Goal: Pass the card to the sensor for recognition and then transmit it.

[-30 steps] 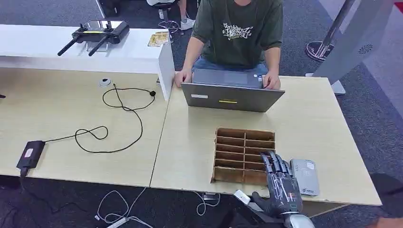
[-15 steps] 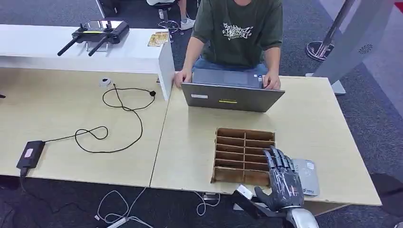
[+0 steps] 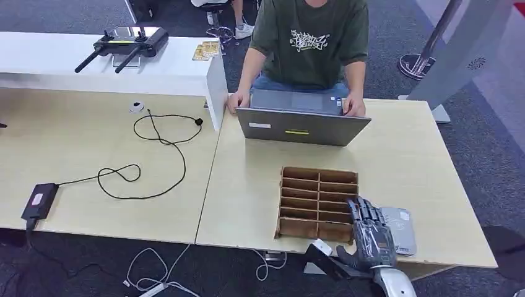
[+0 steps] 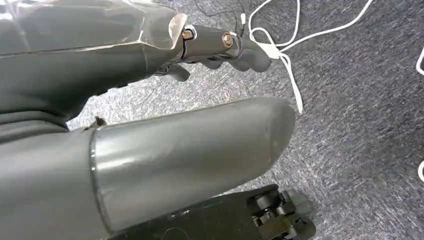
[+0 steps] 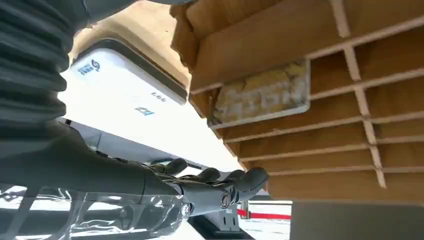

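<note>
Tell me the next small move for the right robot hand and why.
Probably ease the right robot hand toward the near right slot of the brown cardboard divider box, where the right wrist view shows a yellowish patterned card lying. The hand holds nothing, fingers apart, at the box's near right corner beside the flat grey card sensor; the card must be picked first.

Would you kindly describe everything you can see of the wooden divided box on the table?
The wooden divided box is a brown, cardboard-like tray split by thin slats into two columns of shallow slots. It lies flat on the pale table, near the front edge, beside a grey sensor. The right wrist view shows a yellowish card in one slot. The right hand hovers at its near right corner.
</note>
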Available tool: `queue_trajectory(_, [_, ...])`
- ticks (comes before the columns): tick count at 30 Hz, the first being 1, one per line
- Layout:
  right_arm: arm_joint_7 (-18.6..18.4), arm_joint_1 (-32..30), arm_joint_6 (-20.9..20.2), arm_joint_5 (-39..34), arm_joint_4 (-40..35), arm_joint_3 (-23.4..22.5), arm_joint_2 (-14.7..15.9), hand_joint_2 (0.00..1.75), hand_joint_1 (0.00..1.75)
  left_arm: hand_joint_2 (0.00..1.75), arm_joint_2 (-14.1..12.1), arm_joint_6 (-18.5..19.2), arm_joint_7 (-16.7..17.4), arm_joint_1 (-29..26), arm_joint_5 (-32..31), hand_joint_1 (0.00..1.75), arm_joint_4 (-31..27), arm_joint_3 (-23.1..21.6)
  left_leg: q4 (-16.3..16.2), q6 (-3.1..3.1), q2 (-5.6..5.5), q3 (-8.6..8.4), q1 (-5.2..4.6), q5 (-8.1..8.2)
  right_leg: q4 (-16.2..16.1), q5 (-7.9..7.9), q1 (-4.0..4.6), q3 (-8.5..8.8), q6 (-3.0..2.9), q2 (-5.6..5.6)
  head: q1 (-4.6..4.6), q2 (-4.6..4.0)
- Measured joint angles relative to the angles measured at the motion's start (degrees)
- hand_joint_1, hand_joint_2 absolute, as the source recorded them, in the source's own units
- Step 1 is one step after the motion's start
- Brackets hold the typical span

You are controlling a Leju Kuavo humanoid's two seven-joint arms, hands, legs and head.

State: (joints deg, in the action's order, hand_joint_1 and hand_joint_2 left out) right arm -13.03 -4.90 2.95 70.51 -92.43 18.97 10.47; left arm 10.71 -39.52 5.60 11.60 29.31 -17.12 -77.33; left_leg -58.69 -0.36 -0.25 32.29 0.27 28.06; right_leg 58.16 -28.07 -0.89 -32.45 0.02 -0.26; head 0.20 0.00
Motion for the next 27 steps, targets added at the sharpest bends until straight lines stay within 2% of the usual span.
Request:
queue_trajectory(8, [-0.2, -0.1, 0.0, 0.4, 0.9, -0.5, 0.0, 1.75, 0.0, 0.0, -0.5, 0.6, 0.5, -0.6, -1.8, 0.0, -1.0, 3.1, 0.0, 0.0, 0.0, 0.0, 0.0, 0.0, 0.0, 0.0, 0.0, -0.01, 0.0, 0.0, 0.0, 0.0])
queue_trajectory(17, [-0.5, -0.3, 0.4, 1.5, 0.9, -0.9, 0.0, 1.75, 0.0, 0.0, -0.7, 2.1, 1.5, -1.2, -7.1, 0.0, -1.3, 7.3, 0.0, 0.0, 0.0, 0.0, 0.0, 0.0, 0.0, 0.0, 0.0, -0.01, 0.0, 0.0, 0.0, 0.0])
queue_trajectory(27, [1.2, 0.4, 2.8, 1.4, -0.1, -1.0, -0.5, 1.75, 0.0, 0.0, -0.8, 2.4, 1.7, -2.0, -13.6, 0.0, -1.8, 12.6, 0.0, 0.0, 0.0, 0.0, 0.0, 0.0, 0.0, 0.0, 0.0, -0.01, 0.0, 0.0, 0.0, 0.0])
